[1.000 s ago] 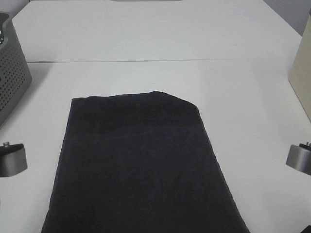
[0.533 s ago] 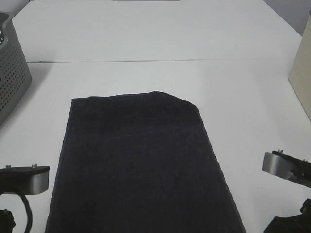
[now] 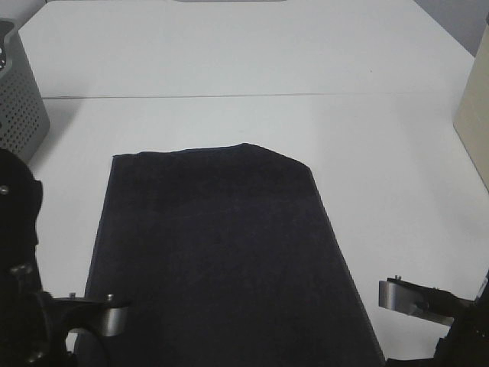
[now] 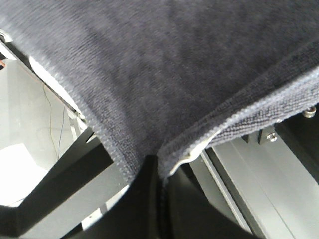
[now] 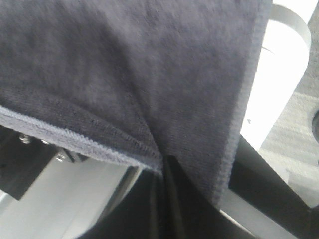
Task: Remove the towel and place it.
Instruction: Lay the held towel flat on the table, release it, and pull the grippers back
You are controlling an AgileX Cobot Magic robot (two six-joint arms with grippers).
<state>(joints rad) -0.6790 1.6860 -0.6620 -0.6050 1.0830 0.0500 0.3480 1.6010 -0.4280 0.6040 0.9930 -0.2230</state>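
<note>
The towel point(image 3: 218, 252) is a large dark charcoal cloth lying flat on the white table point(image 3: 252, 61), with its near end running off the bottom of the exterior view. My left gripper point(image 4: 158, 167) is shut on a pinched fold of the towel point(image 4: 164, 64) at its near left corner. My right gripper point(image 5: 163, 162) is shut on a pinched fold of the towel point(image 5: 124, 64) at its near right corner. In the exterior view only the arms' wrists show, the left point(image 3: 84, 315) and the right point(image 3: 416, 298). The fingertips are hidden there.
A grey perforated basket point(image 3: 19, 99) stands at the table's left edge. A beige box point(image 3: 474, 115) stands at the right edge. A seam point(image 3: 252, 95) crosses the table behind the towel. Metal table framing point(image 4: 259, 179) shows below the towel's hanging edge.
Both arms have moved down with the towel's near corners. The towel's far end has not shifted.
</note>
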